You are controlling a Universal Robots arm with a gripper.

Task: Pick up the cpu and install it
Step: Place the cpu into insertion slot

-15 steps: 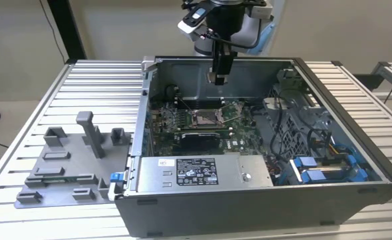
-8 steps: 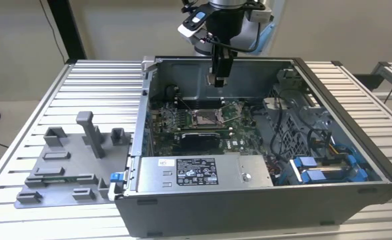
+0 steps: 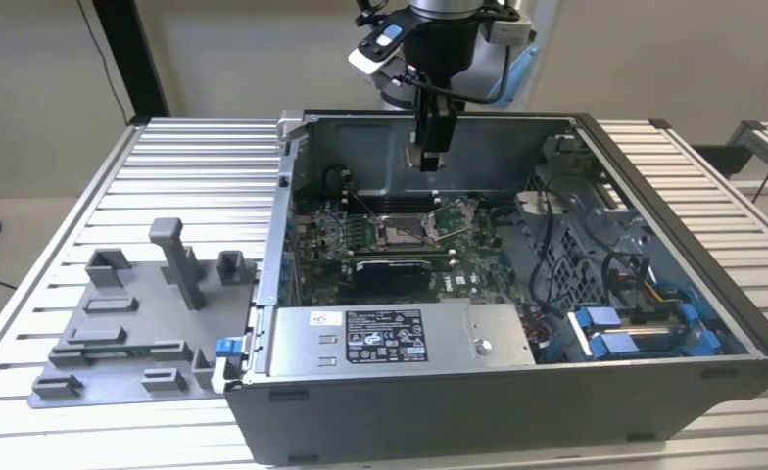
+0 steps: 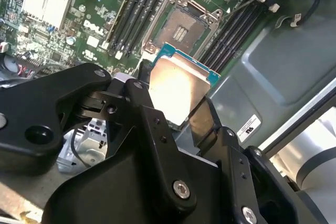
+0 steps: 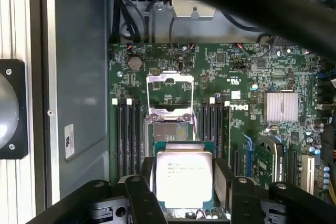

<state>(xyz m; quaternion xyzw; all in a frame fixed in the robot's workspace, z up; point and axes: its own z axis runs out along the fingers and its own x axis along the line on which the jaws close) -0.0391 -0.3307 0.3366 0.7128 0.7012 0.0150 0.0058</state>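
- Gripping the cpu [image 5: 184, 178] by two edges with the black pincer [image 5: 184, 182], clamped tight on it.
- Holding the cpu up in the air near the socket [image 5: 169, 131], not touching it.
- Showing the socket's metal lid [image 5: 169, 78] flipped open.
- Sitting around the socket: a green board [image 5: 247, 93] inside the computer case [image 3: 489, 411] on the tabletop [image 3: 188, 166].
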